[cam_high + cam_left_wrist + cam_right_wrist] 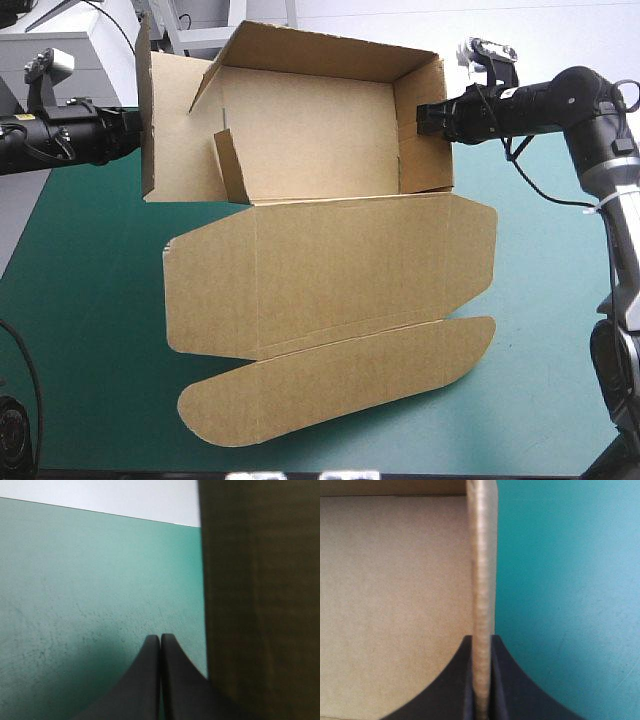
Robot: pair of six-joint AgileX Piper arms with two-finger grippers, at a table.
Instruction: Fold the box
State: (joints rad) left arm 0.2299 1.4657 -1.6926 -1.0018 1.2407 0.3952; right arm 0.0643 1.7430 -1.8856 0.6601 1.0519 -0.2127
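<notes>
Two wrist views showed what the high view hid: left gripper [160, 639], black fingers together on nothing, beside the left wall of the brown cardboard box [310, 130]; right gripper [481, 639] clamped on its right wall. Box stood far-centre, walls raised, lid [330, 270] flat toward the near edge; teal-green cover [90, 340] open either side.

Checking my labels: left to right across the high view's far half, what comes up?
Left arm → box's raised left flap → box's tray floor → tray's right wall → right arm.
</notes>
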